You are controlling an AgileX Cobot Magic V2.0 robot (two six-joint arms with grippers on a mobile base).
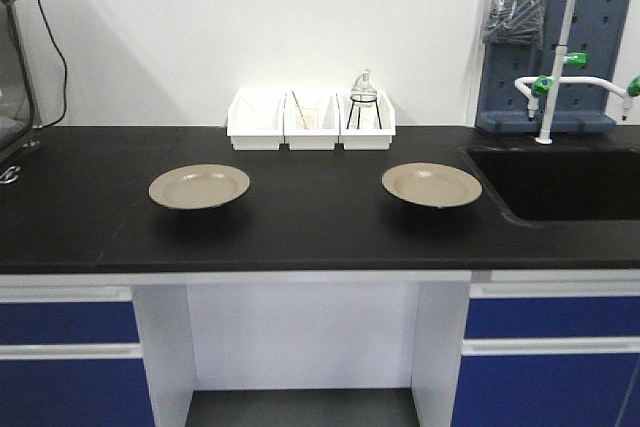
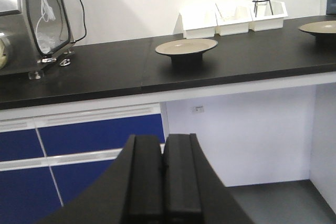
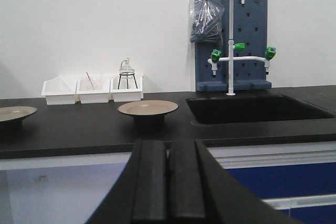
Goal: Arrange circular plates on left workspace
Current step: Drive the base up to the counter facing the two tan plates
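Light is even and diffuse, from above. The wall nearly blows out, while the bench stays a flat black with little detail. Soft shadows sit under the left plate and right plate. The front view is soft and grainy. The left gripper and right gripper show as dark, slightly blurred masses.

glossy tan plates sit on the smooth matte black benchtop, behind them white plastic bins.
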